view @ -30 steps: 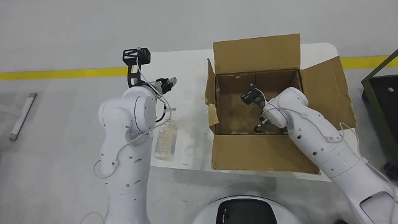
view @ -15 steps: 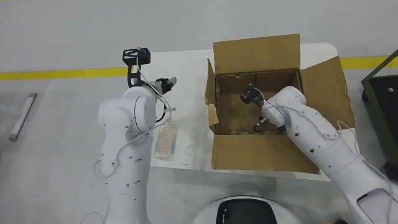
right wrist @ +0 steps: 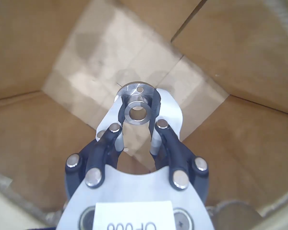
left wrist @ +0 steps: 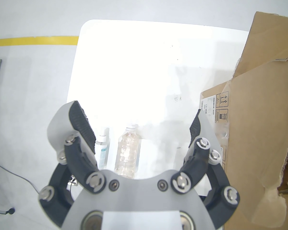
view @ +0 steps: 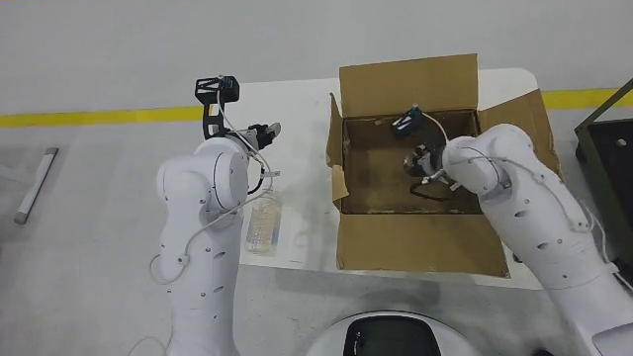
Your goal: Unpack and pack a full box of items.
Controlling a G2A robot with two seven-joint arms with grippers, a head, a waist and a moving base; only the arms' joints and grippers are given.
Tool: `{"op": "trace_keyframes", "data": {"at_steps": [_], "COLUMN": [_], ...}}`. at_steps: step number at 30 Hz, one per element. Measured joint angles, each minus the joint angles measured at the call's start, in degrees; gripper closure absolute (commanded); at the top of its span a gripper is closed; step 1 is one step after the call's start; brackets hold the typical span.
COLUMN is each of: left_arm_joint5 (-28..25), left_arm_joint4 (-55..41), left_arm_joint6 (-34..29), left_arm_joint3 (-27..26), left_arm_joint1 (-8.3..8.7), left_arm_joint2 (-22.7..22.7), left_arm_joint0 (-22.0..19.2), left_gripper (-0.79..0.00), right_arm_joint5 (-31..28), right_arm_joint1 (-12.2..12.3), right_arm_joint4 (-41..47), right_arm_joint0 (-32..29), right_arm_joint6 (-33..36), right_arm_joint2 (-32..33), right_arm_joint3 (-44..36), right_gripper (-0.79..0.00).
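Box: open on the right half of the bench, flaps folded outward, presumably to leave the mouth free for reaching in from above. Floor bare cardboard where visible in the right wrist view.

Right gripper: inside the box, clamped on a metal flange. Pads pinching the hub from both sides, bore toward the wrist camera, disc end away from it. Narrow closure, part seated at the fingertips rather than deep between the fingers. Appears clear of the floor, so judged a lift-out. Hub likely chosen because the disc is too wide and flat to pinch.

Left gripper: spread wide, nothing between the pads, above the left part of the bench, well apart from the box. Likely parked out of the way.

Water bottle: on its side near the front left corner of the bench, small white spray bottle just beside it, parallel. Judged already unpacked, laid flat so as not to topple.

Risk: smooth metal, small contact; could slip or turn in the pads.
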Motion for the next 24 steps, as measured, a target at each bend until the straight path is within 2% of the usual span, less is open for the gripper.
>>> {"op": "trace_keyframes", "data": {"at_steps": [4, 7, 12, 24], "left_arm_joint5": [0.0, 0.0, 0.0, 0.0], "left_arm_joint4": [0.0, 0.0, 0.0, 0.0], "left_arm_joint6": [0.0, 0.0, 0.0, 0.0], "left_arm_joint3": [0.0, 0.0, 0.0, 0.0], "left_arm_joint1": [0.0, 0.0, 0.0, 0.0], "left_arm_joint2": [0.0, 0.0, 0.0, 0.0], "left_arm_joint0": [0.0, 0.0, 0.0, 0.0], "left_gripper": [-0.785, -0.785, -0.785, -0.785], "right_arm_joint5": [-4.5, -8.7, -11.2, -11.1], "right_arm_joint1": [1.3, 2.0, 2.5, 2.5], "right_arm_joint4": [16.1, 28.5, 43.0, 43.1], "right_arm_joint0": [-6.9, -10.4, -12.0, -12.2], "right_arm_joint6": [-3.0, -3.6, -2.9, -3.1], "right_arm_joint2": [11.9, 18.5, 22.2, 22.1], "right_arm_joint3": [-6.1, -6.5, -2.8, -2.8], "right_gripper": [0.0, 0.0, 0.0, 0.0]}}
